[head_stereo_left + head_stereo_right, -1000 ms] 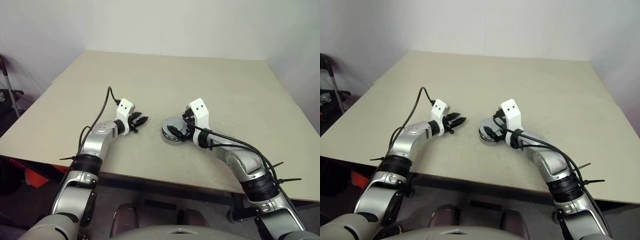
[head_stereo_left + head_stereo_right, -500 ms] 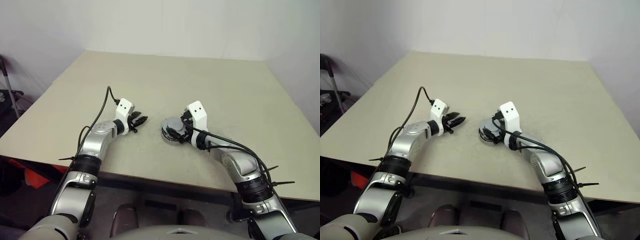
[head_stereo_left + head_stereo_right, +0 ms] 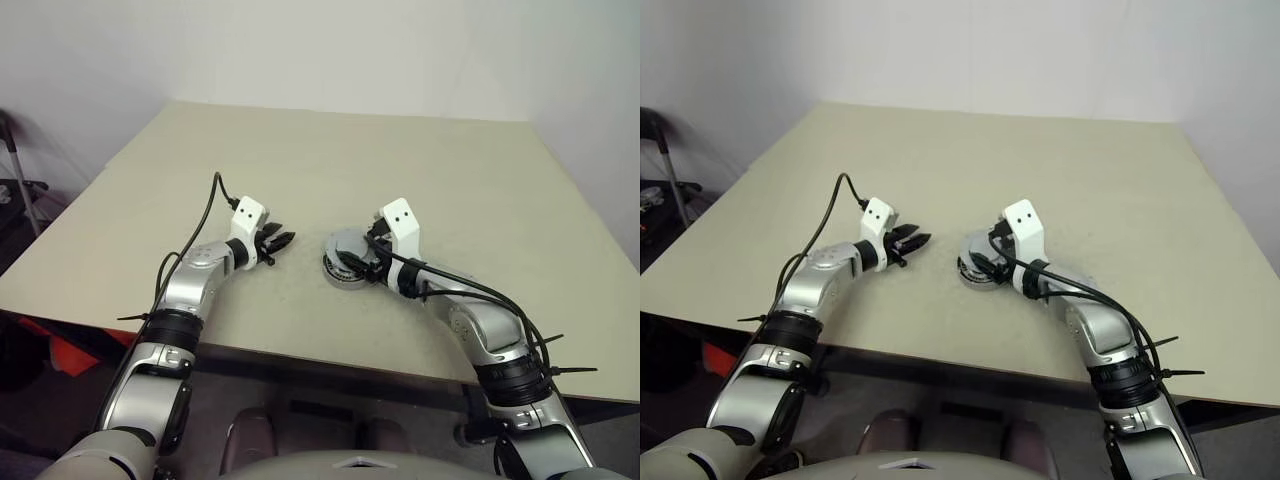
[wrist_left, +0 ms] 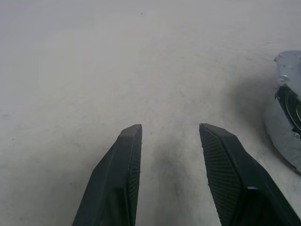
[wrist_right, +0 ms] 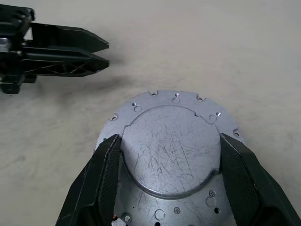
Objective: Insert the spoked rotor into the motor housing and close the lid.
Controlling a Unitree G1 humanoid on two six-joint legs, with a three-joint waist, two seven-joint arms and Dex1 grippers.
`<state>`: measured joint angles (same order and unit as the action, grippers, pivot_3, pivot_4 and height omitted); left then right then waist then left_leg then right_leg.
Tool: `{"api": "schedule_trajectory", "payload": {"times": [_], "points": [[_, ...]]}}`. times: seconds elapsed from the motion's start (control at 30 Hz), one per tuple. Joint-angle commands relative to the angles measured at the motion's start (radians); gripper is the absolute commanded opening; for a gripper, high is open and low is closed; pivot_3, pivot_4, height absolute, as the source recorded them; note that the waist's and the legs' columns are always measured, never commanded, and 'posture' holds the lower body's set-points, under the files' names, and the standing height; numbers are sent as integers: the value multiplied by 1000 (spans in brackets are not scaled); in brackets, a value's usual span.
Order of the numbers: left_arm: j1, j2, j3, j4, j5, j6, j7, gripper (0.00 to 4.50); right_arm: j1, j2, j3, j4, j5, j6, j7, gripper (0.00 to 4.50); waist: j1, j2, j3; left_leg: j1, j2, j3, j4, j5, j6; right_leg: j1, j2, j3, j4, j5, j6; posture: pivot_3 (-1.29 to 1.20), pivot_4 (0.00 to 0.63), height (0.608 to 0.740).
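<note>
The motor housing is set on the surface, near its front edge, with the lid askew on top. The left gripper is placed well to its left, the right gripper at it.

The beige table carries the motor housing, lid not yet down, sitting between the right jaws.
</note>
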<state>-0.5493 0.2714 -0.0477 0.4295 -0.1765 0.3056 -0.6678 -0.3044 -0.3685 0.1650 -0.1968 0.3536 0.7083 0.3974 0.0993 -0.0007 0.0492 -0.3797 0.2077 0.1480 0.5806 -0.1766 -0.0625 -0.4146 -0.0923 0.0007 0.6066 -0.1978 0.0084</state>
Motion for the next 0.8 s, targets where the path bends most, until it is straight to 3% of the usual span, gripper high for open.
{"api": "schedule_trajectory", "payload": {"times": [0.03, 0.8], "points": [[-22, 1, 11, -24, -4, -17, 2, 2072, 2, -16, -27, -60, 1, -25, 34, 3110, 0, 0, 0, 0, 0, 0, 0, 0, 0, 0, 0, 0, 0, 0, 0, 0, 0, 740], [-11, 7, 13, -37, -4, -13, 3, 2072, 46, -39, 2, 10, -85, -66, 124, 3110, 1, 0, 0, 0, 0, 0, 0, 0, 0, 0, 0, 0, 0, 0, 0, 0, 0, 740]]}}
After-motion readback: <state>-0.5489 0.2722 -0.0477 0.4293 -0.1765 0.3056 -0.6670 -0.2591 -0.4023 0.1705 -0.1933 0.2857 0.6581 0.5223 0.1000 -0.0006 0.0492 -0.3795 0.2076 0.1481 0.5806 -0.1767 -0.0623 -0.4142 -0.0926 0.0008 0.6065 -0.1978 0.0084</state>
